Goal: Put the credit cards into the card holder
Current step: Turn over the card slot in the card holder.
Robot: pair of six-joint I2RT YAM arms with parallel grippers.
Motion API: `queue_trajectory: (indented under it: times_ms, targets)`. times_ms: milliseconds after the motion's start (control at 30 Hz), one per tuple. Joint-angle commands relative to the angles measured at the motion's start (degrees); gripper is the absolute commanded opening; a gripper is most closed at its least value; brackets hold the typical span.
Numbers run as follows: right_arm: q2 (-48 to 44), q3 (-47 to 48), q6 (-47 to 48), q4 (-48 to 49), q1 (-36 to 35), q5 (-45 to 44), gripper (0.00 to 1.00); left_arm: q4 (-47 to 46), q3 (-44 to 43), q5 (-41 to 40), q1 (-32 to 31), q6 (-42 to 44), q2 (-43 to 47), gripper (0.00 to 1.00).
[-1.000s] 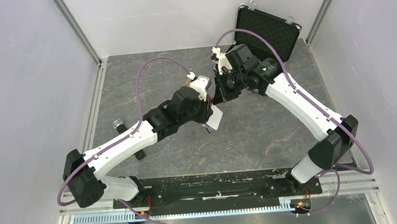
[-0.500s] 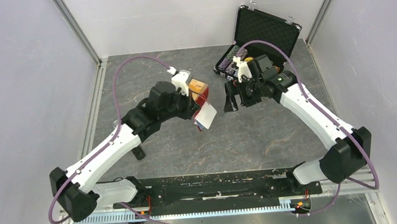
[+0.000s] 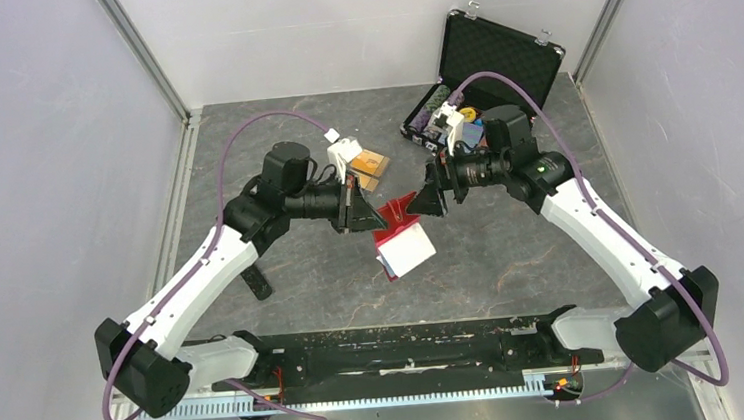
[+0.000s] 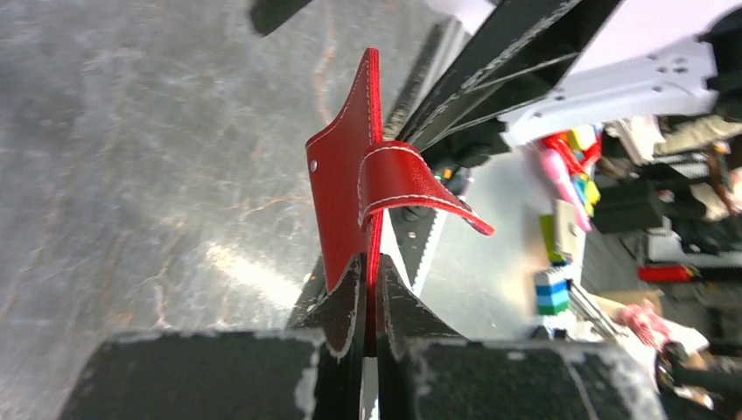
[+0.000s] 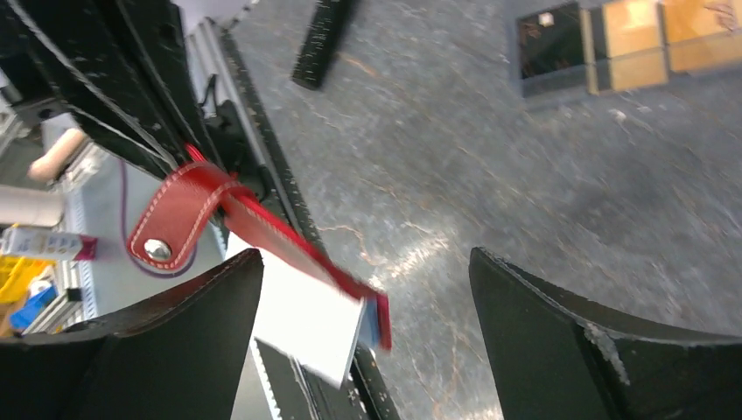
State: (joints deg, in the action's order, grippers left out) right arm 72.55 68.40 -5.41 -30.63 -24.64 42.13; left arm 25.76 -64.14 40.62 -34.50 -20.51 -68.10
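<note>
Saw left gripper (image 4: 369,293) pinching the red card holder (image 4: 350,175) by one edge, mid-workspace, snap tab curled outward, pale panel hanging open below. Saw that panel hung clear of the table (image 3: 492,251). Found right gripper (image 5: 366,262) spread wide, facing the holder, gripping nothing. Noted credit cards (image 3: 374,160) lying flat on the table behind the left gripper, near the open black case (image 3: 495,45).

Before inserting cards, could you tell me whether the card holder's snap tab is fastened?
Undone: the snap tab curls free of the card holder, its stud bare.
</note>
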Motion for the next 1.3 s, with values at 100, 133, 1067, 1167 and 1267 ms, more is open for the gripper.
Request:
queue_trajectory:
  times_ms: [100,133,1067,1167,1267]
  targets:
    - [0.45,-3.88,-4.58,13.76,-0.04,15.66,0.63,-10.01,1.56,11.79,0.10,-6.98,0.18,0.02]
    - [0.47,-4.30,-5.03,14.67,-0.08,16.64,0.54,-10.09,1.68,11.21,0.09,-6.95,0.35,0.02]
    - [-1.79,-8.09,-17.84,16.98,2.50,-3.10,0.00,-13.74,15.20,-13.86,0.07,-21.48,5.23,0.79]
    - [-1.78,-8.06,-18.68,17.13,2.74,-2.00,0.00,-17.43,16.55,-13.47,0.07,-22.26,3.73,0.80]
    - [-1.79,-8.06,-19.62,17.36,2.93,-0.81,0.00,-20.61,17.33,-13.19,0.13,-22.85,1.54,0.80]
